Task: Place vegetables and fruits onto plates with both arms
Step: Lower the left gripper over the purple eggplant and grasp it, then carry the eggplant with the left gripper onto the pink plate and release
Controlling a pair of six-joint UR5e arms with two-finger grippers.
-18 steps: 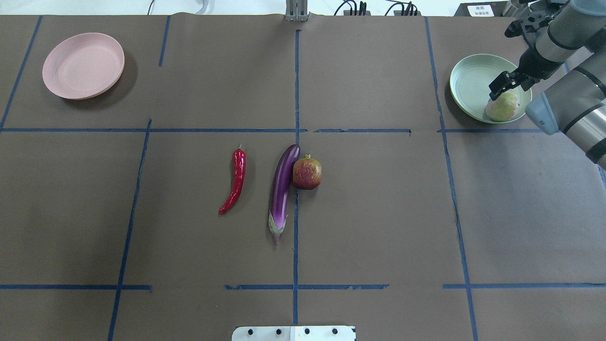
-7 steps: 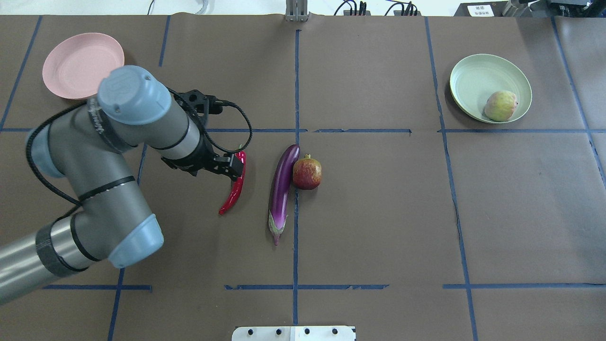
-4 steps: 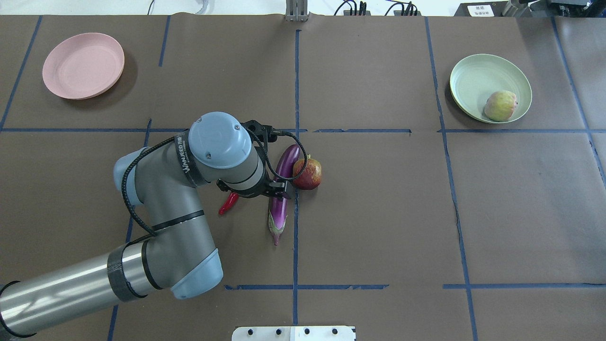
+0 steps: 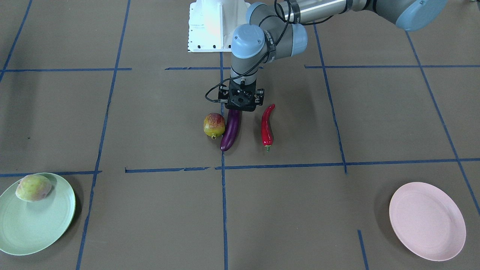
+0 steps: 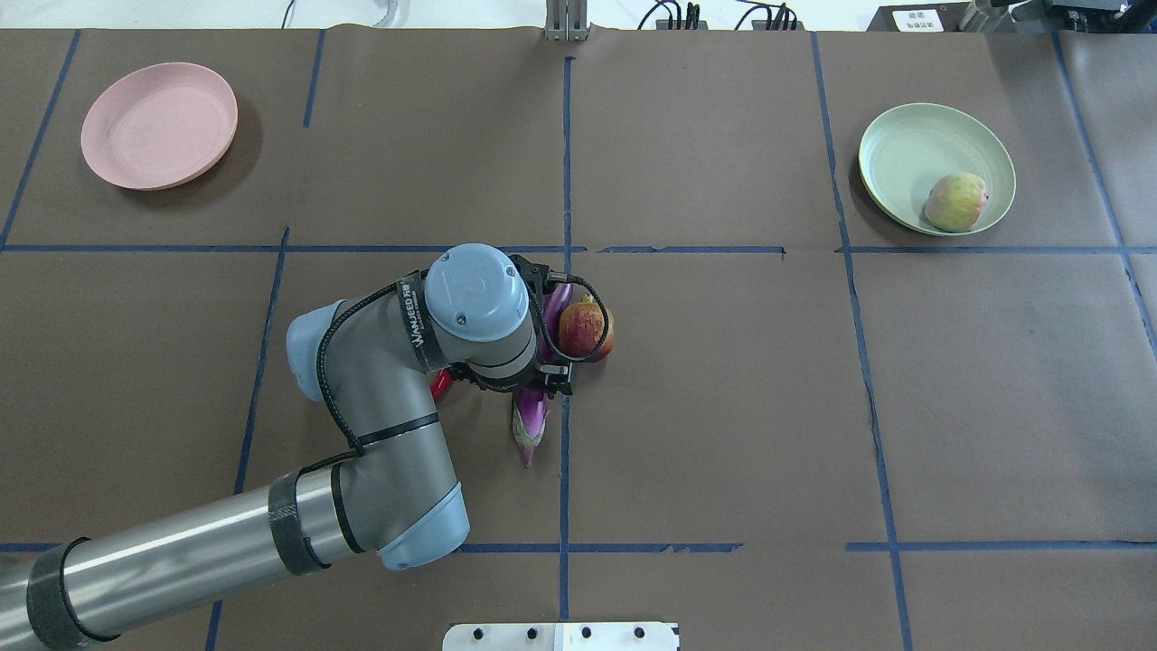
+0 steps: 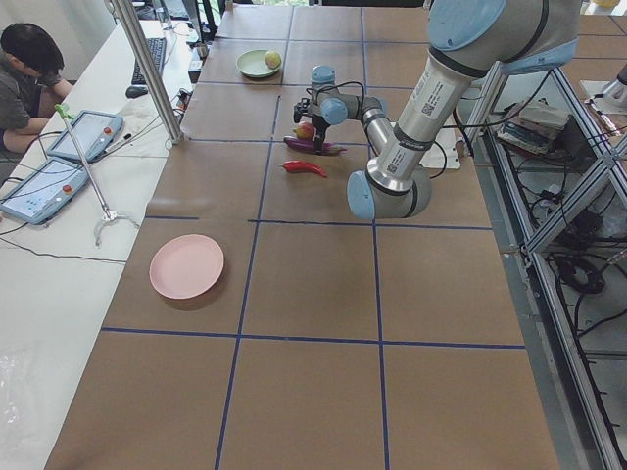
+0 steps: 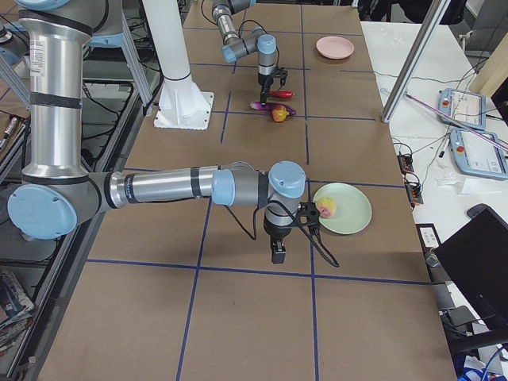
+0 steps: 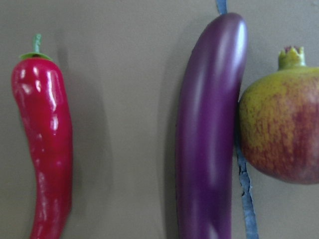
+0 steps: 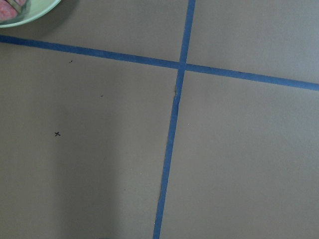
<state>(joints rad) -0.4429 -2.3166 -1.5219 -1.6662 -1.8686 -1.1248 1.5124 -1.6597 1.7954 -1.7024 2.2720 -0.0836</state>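
Brown paper crossed with blue tape covers the table (image 5: 723,407). At its middle the left gripper (image 4: 242,103) hangs low over the eggplant (image 4: 230,133); its fingers are hidden, so I cannot tell their spread, but nothing is held yet. The crowned fruit (image 4: 214,125) touches the eggplant's right side; the chili (image 4: 267,125) lies apart on its left. Far right, the peach (image 5: 956,202) sits on the green plate (image 5: 904,154); the pink plate (image 5: 158,125) lies far left. The right gripper (image 7: 278,252) hovers near the green plate, its opening unclear.

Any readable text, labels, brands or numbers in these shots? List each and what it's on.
"WANJEED": on the black band round the left arm; the marks after it are too small to read.
White label past the table's far edge: printed, too small to read.
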